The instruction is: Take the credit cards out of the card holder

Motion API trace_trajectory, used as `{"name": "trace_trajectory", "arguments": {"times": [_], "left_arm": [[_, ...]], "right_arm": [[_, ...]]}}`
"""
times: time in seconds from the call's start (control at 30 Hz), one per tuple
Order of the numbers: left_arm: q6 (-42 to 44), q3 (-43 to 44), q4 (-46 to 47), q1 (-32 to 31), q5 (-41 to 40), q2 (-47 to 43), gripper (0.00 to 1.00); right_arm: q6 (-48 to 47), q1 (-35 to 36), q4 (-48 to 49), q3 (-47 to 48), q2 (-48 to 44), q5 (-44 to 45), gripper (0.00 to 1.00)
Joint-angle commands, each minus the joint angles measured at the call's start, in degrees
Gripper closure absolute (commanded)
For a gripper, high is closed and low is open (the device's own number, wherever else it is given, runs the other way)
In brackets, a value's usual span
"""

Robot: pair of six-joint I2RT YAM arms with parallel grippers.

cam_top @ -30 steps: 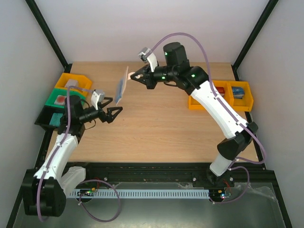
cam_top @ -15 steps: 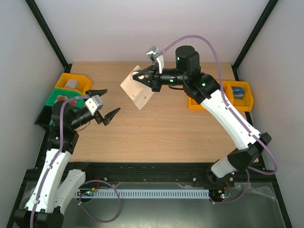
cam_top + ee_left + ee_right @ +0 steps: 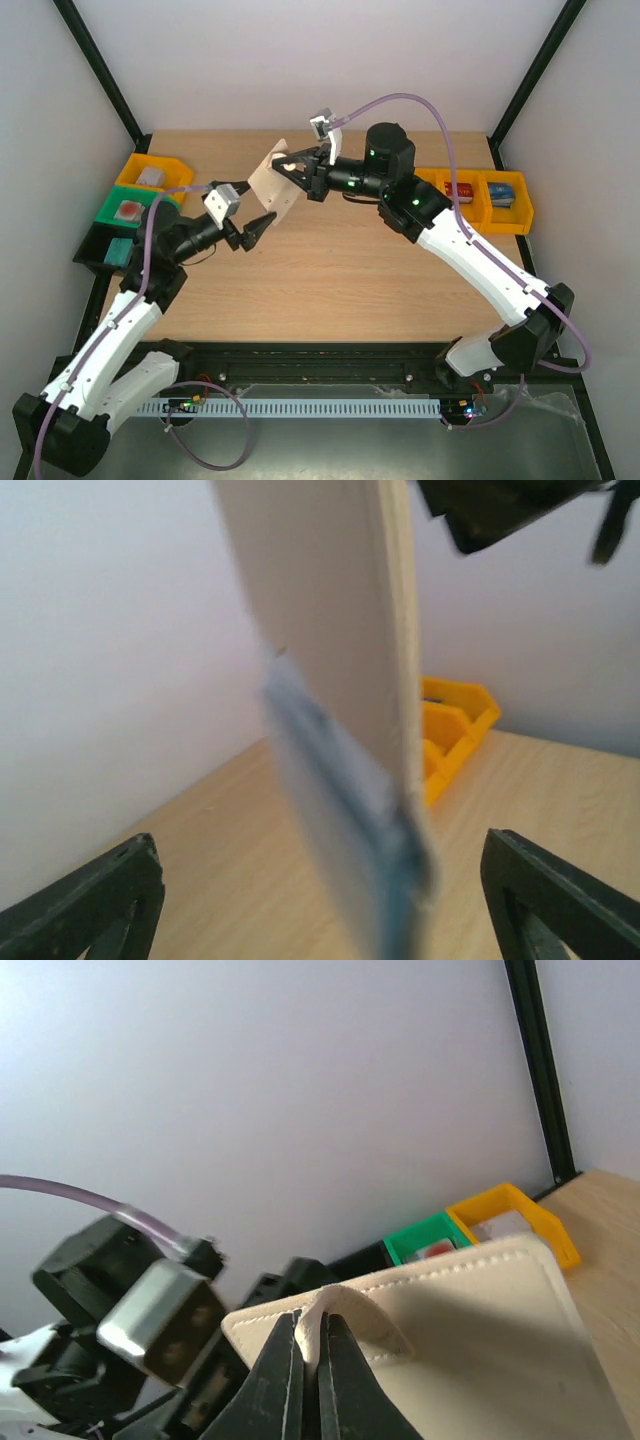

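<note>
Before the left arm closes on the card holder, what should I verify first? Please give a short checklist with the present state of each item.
1. Right gripper jaws shut on the snap tab of the card holder: ok.
2. Card holder held clear of the table: ok.
3. Left gripper jaws open: ok.
4. Card holder's lower edge between the left jaws, in the left wrist view: ok.
5. A credit card edge exposed for pulling: cannot tell, the view is blurred.
</note>
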Motion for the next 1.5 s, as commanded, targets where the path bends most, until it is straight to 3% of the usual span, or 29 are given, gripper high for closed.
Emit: {"name": "trace_trajectory", "arguments": {"times": [0.0,0.17,0.37,0.4,0.47,0.53,0.67,0.73,0.8,0.93,1.0,1.1,1.27,1.37,1.47], "left_arm": [[2.46,0.87,4.26,-2.1,-7.94,2.34,0.16],[3.94,0.19,6.86,-3.53,-11.99,3.29,0.31],[5.27,-0.74,7.9,-3.54,-13.73,1.64,0.95],[6.31,-1.12,7.86,-3.54,-15.29,1.05,0.97],[10.89,-2.55,9.17,-3.54,-19.94,0.08,0.98],[21.11,-4.49,12.15,-3.54,-25.88,-0.34,0.98],[58.09,-10.86,26.71,-3.45,-32.47,-0.75,0.98],[73.16,-13.53,33.17,-3.37,-29.87,-0.61,0.98],[83.01,-14.92,36.13,-3.41,-25.47,-0.93,0.98],[96.27,-16.41,35.94,-3.75,-19.36,-1.0,0.98],[99.54,-17.21,36.43,-4.03,-17.53,-0.87,0.98],[100.44,-17.12,36.76,-5.14,-17.27,-0.69,0.98],[100.42,-17.18,36.99,-5.98,-17.46,-0.78,0.98],[100.28,-17.29,37.07,-6.17,-17.71,-0.97,0.98],[99.91,-17.31,36.57,-6.24,-18.27,-1.19,0.98]], "right_arm": [[2.91,1.42,8.55,0.97,-0.74,1.46,0.98],[3.68,2.58,9.22,3.18,1.05,1.17,0.98],[3.61,2.71,7.99,2.83,0.92,1.55,0.98],[3.2,2.49,6.9,2.93,0.7,2.12,0.98],[3.43,0.85,3.92,3.27,0.18,3.58,0.96],[6.4,-3.09,1.37,2.47,-0.39,3.21,0.78],[15.52,-12.9,2.54,-0.66,-1.59,-2.26,0.41],[14.82,-13.49,-0.56,0.92,-0.72,-1.99,0.26],[14.62,-13.13,-3.11,2.53,1.08,-2.15,0.15],[11.96,-8.76,-4.47,3.25,3.38,-1.23,0.1],[10.41,-5.57,-6.43,4.59,5.56,-2.5,0.01],[7.04,-3.02,-13.0,8.62,8.81,-2.11,0.01],[7.8,-1.04,-10.21,6.38,9.66,-6.09,0.02],[6.21,-0.53,-12.54,6.86,10.63,-7.45,0.13],[5.87,-0.49,-11.86,6.2,10.55,-11.26,0.42]]}}
